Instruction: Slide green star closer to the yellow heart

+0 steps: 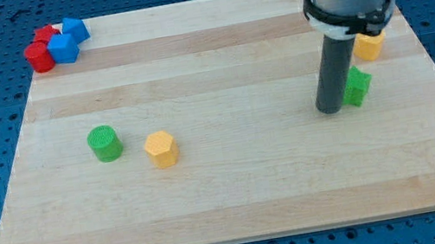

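The green star [358, 86] lies at the view's right on the wooden board [237, 189]. The yellow heart [368, 46] lies just above it and slightly to the right, partly hidden behind the arm. My tip [331, 110] rests on the board right beside the green star, on its left side, touching or almost touching it. The rod and the arm's grey body rise above it and cover part of the yellow heart.
A green cylinder [105, 144] and a yellow hexagon [161, 148] lie at the left centre. Two red blocks [39, 56] and two blue blocks [64, 47] are clustered at the top left corner. The board's right edge is close to the star.
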`<state>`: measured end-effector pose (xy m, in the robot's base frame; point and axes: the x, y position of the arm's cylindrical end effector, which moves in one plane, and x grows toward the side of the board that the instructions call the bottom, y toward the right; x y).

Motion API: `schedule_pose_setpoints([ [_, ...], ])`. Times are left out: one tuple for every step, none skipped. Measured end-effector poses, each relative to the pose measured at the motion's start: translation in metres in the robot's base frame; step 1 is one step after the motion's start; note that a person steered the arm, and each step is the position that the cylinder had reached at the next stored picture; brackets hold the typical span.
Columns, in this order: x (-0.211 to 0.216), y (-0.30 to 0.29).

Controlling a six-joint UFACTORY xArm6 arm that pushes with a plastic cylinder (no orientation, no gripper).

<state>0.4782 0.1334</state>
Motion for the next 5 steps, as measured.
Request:
schedule_pose_setpoints([
  [0.009,0.005],
  [-0.003,0.009],
  [-0.02,0.013],
  [-0.02,0.013],
  [-0.025,0.022],
])
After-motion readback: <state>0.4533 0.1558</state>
